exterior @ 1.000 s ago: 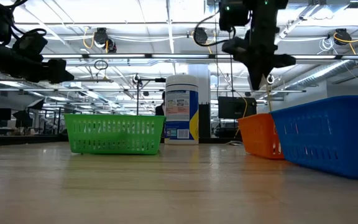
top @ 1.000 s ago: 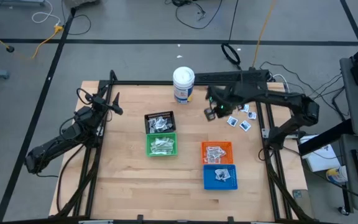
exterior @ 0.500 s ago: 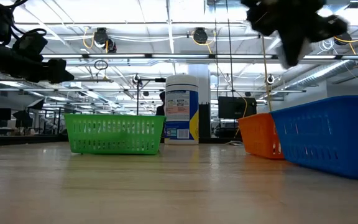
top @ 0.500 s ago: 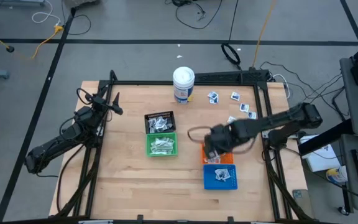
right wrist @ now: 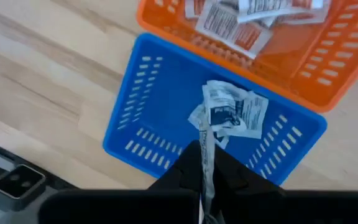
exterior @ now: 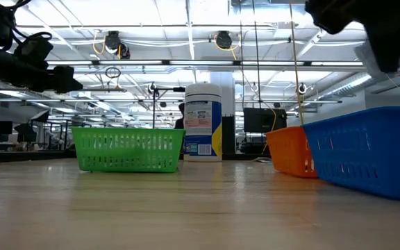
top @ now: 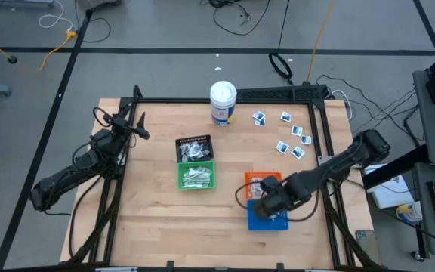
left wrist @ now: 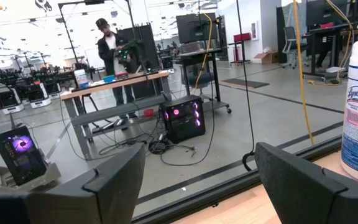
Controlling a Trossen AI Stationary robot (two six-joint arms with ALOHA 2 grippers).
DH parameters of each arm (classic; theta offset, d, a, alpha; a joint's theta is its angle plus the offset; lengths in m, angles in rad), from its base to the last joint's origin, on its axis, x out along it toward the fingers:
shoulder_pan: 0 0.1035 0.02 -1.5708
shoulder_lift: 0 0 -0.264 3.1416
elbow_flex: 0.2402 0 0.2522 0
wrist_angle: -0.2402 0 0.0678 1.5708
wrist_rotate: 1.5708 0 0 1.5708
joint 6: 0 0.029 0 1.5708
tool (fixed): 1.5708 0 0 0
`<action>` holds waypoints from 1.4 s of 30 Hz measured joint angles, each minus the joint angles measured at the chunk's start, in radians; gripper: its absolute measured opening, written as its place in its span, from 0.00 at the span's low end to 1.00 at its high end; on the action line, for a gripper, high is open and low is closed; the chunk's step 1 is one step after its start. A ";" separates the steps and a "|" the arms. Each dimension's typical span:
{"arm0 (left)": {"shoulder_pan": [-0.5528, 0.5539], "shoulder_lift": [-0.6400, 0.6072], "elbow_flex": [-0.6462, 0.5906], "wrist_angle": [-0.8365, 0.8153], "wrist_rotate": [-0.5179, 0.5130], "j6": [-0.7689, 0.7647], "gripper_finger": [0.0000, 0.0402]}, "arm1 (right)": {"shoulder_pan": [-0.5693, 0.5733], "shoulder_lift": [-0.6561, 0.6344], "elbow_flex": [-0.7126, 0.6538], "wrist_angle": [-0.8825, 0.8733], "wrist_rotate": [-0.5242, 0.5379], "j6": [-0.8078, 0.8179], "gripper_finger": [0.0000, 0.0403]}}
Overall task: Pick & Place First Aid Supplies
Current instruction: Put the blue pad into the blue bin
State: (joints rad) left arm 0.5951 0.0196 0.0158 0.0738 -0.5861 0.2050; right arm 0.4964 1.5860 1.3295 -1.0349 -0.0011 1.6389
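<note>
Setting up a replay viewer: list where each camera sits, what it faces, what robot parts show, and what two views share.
High view: overhead, straight down on the table; both arms show.
Low view: tabletop height, level into the room; arms overhead.
Left wrist view: past the open left tool toward the room and a person.
Right wrist view: down past the shut right tool, pinching a packet, above the blue basket.
Shared: the canister shows in the high and low views.

We see one thin white packet (right wrist: 207,155) hanging edge-on from the closed jaws above the blue basket, where crumpled blue-printed white packets (right wrist: 232,112) lie heaped; several more white squares (top: 282,130) lie scattered flat on the bench's far right corner
</note>
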 joint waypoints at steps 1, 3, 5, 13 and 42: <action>0.000 0.000 0.000 0.000 0.000 0.000 0.76 | 0.006 0.006 -0.011 0.012 0.000 0.002 0.00; 0.000 0.000 0.000 0.000 0.000 0.000 0.76 | 0.021 0.022 -0.033 0.026 -0.002 0.003 0.00; 0.000 0.000 0.000 0.000 0.000 0.000 0.76 | 0.035 0.038 -0.062 0.052 -0.001 0.003 0.00; 0.000 0.000 0.000 0.000 0.000 0.000 0.76 | 0.052 0.093 -0.162 0.207 -0.004 -0.021 0.00; 0.000 0.000 0.000 0.000 0.000 0.000 0.76 | 0.006 -0.030 -0.216 0.267 -0.027 -0.441 0.52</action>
State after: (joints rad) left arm 0.5953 0.0196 0.0158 0.0739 -0.5861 0.2050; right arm 0.5028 1.5560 1.1137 -0.7679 -0.0278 1.1982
